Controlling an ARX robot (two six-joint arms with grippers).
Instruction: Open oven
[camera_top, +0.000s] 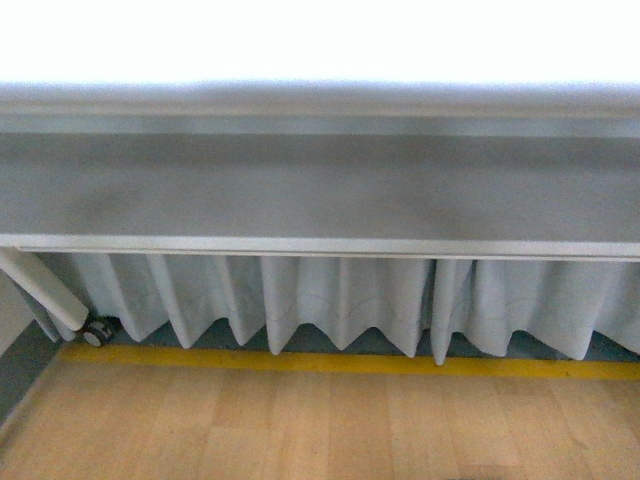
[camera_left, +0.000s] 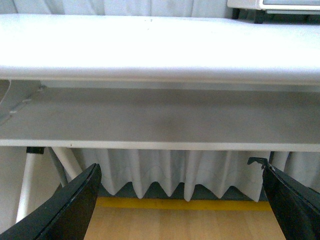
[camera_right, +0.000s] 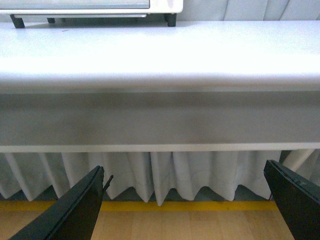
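Although only its bottom strip shows, one oven (camera_right: 95, 5) stands on the white table (camera_right: 200, 50), caught in both wrist views. Its door is in frame only at the lower edge, but I can tell it is up, shut. Three black feet (camera_right: 171, 20) are counted under it in the right wrist view. The oven lies about 11 o'clock from the right tool (camera_right: 184, 167) and 1 o'clock from the left tool (camera_left: 177, 167), well apart from both. Two tools, each with two black fingers (camera_left: 75, 200) spread wide and gripping nothing, sit below the table edge. Front view: one pleated white curtain (camera_top: 340, 300) under the table, one yellow stripe (camera_top: 350, 362) on the wood floor (camera_top: 300, 430), one caster (camera_top: 97, 333) at 8 o'clock.
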